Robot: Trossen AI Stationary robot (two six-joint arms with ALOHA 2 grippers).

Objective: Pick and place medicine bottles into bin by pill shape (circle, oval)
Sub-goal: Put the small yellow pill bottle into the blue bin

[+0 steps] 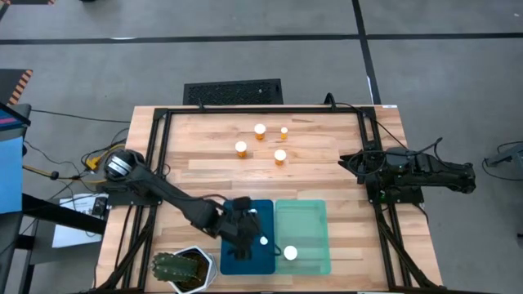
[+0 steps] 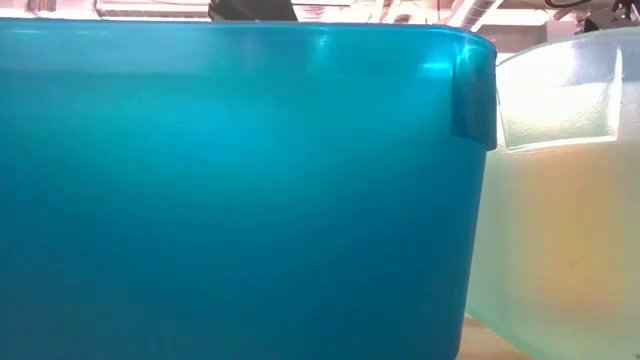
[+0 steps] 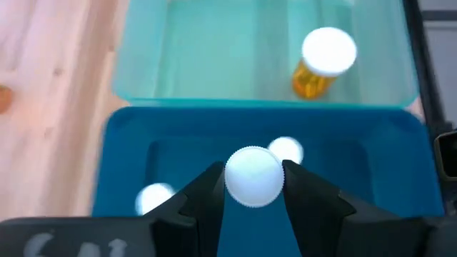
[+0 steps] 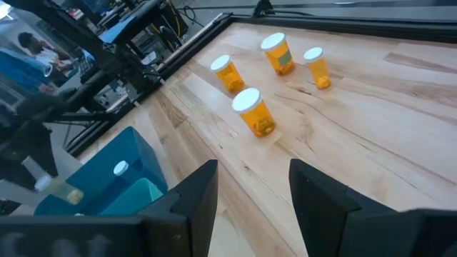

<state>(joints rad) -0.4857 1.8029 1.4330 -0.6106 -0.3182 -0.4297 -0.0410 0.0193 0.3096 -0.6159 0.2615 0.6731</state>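
Observation:
My left gripper [image 3: 252, 170] hangs over the dark blue tray [image 1: 260, 263], shut on a medicine bottle [image 3: 252, 175] of which only the white cap shows. Two more white caps [image 3: 286, 150] [image 3: 156, 197] lie in the blue tray below it. One orange bottle [image 3: 319, 66] stands on the floor of the mint green tray [image 1: 309, 219]. Several bottles [image 1: 260, 130] [image 1: 280, 155] stand upright on the wood at the far middle. My right gripper [image 4: 253, 178] waits open at the table's right edge, with nothing between its fingers. My left gripper pinches the bottle between its two fingers at the two sides of its white cap [image 3: 233, 178]. The fingers slant downward from the table's left side. The cap faces the wrist camera and hides the bottle's body. The bottle is lifted clear above the blue tray's floor.
A spiky green plant in a white pot [image 1: 184, 269] stands at the near left, close to the blue tray. The two trays sit side by side at the near edge; in the low view the blue wall [image 2: 230, 190] fills most of the picture. Black frame rails [image 1: 155, 155] line the table.

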